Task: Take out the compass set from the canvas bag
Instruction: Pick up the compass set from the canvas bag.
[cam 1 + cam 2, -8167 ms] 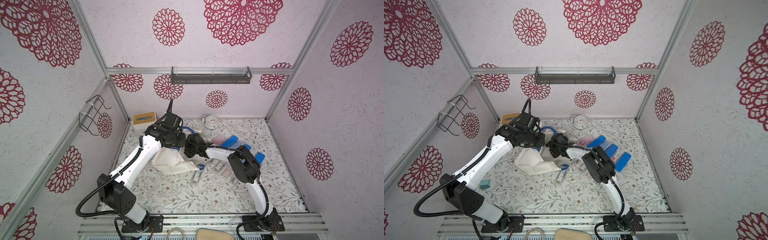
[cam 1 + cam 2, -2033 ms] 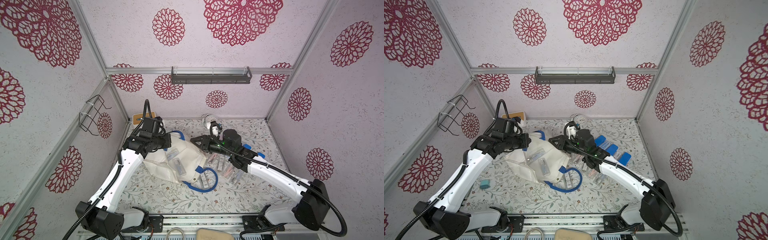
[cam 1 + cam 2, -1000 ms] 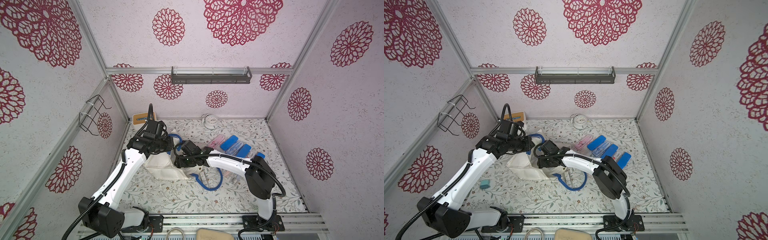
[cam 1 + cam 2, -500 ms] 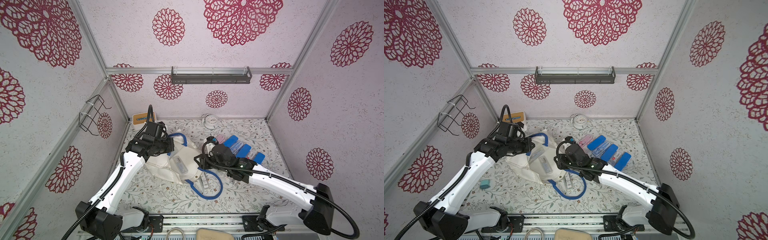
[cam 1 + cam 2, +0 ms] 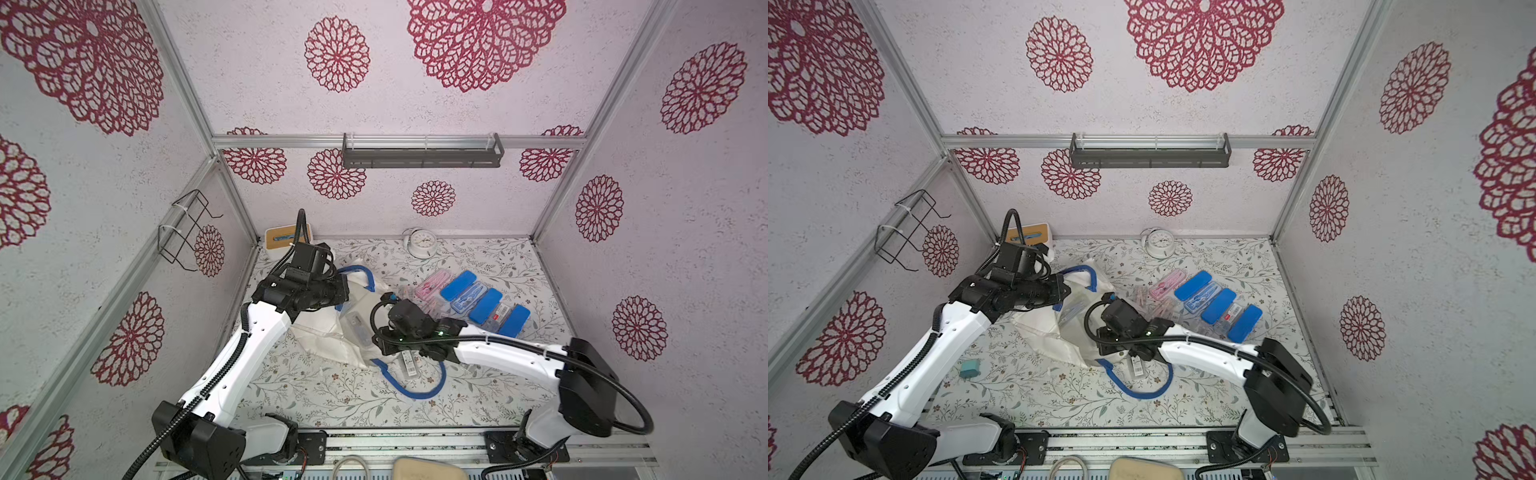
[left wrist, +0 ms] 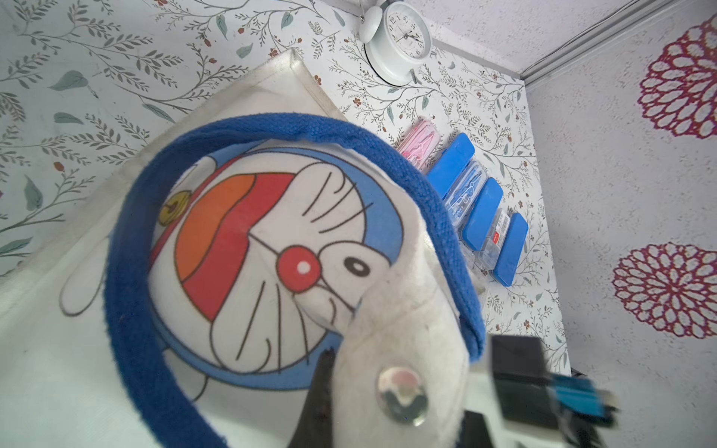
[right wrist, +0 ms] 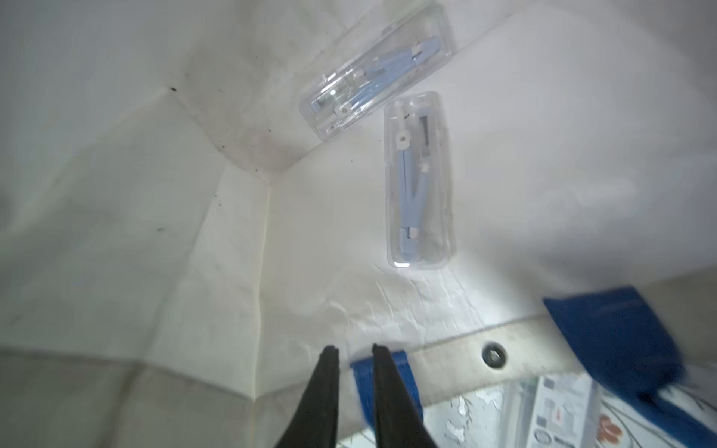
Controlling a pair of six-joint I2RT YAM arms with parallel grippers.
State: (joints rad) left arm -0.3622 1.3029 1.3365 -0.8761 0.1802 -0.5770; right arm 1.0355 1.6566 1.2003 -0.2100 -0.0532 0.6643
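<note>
Thin black wire rack point(image 5: 183, 232) hangs on the wall at 9 o'clock. A small teal block point(image 5: 970, 368) lies flat at 8 o'clock on the table point(image 5: 1059, 399), near its left edge. The tissue box point(image 5: 279, 241) is tucked into the 11 o'clock corner.

The left gripper point(image 5: 344, 292) is clamped tight on the bunched rim of the canvas bag point(image 5: 328, 332), next to a shiny metal snap point(image 6: 401, 393). The bag is at 9–10 o'clock, its rim lifted. It is soft creased off-white cloth with a cartoon print and thick woven blue straps.

Inside the bag the compass set point(image 7: 419, 182) lies on the cloth. It is a clear hard case with rounded corners and a pale blue compass in it. A second clear case point(image 7: 376, 70) sits just beside it, angled.

The right gripper point(image 7: 354, 349) is at the bag mouth. Its black tapered fingers are a narrow slit apart with nothing seen between them, tips over the hem.

A labelled flat case point(image 5: 409, 363) lies at 6 o'clock of that gripper, inside the loose blue strap loop point(image 5: 415, 390).

A round white alarm clock point(image 5: 422, 243) stands at 12 o'clock against the back wall. A pink case point(image 5: 434, 284) and a row of blue cases point(image 5: 484, 303) lie side by side on a diagonal at 2 o'clock.

Open floral mat runs along the 6 o'clock edge and the 4 o'clock corner.
</note>
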